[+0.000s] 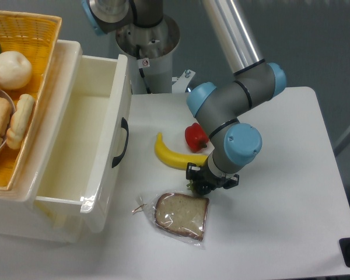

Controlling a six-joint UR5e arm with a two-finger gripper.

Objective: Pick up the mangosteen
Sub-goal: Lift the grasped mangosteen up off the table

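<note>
My gripper (pixel 205 185) points straight down at the table, just right of the banana's tip and above the bagged bread. The mangosteen (pixel 192 186) is mostly hidden under the gripper. Only a dark round edge and a bit of green leafy cap show at the gripper's left side. The gripper's black body and the blue wrist joint (pixel 242 146) cover the fingers, so I cannot tell whether they are closed on the fruit or only around it.
A yellow banana (pixel 174 156) and a red pepper (pixel 195 136) lie just behind the gripper. A bagged bread slice (pixel 181 214) lies in front of it. An open white drawer (pixel 87 146) stands at the left, with a wicker basket (pixel 38 35) of food above it.
</note>
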